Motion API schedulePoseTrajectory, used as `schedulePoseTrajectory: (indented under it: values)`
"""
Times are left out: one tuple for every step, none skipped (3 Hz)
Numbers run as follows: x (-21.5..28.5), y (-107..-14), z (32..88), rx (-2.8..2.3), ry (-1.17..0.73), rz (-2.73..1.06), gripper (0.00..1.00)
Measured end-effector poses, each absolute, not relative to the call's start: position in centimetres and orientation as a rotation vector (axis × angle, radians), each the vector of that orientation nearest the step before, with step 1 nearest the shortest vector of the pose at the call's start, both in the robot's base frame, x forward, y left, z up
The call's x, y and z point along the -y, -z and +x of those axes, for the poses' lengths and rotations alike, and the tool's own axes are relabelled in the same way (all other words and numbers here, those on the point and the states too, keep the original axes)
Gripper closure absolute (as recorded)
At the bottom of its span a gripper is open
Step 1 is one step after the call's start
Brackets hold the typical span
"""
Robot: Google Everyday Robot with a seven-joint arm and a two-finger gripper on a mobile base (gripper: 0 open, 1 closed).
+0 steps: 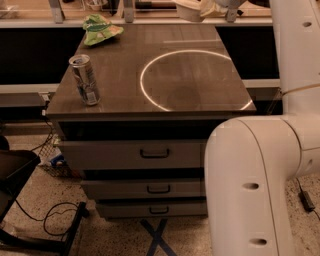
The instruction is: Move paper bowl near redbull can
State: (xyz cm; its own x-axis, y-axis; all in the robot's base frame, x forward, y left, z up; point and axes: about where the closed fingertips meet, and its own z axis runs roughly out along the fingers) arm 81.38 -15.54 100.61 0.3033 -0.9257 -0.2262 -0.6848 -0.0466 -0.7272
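The redbull can, slim, silver and blue, stands upright near the front left corner of the dark table top. The paper bowl, pale and shallow, hangs at the top edge of the camera view above the table's back right. It is partly cut off by the frame. My gripper is at the bowl's right side, shut on its rim and holding it off the surface. The bowl is far from the can, across the table.
A green snack bag lies at the back left of the table. A bright ring of light marks the table top. Drawers sit under the table. My white arm fills the right foreground. Cables lie on the floor at left.
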Motion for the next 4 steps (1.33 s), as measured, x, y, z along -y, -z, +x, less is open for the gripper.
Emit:
schedulePoseTrajectory:
  values:
    - [14.7,-101.7,79.2,-1.44,0.379,-1.87,1.0]
    - [13.1,-102.5,76.7,-1.43,0.344,-1.948,1.0]
    - [11.6,-104.2,73.7,-1.424,0.324,-1.966,1.0]
    - [10.4,-105.7,69.7,-1.396,0.271,-1.926,1.0]
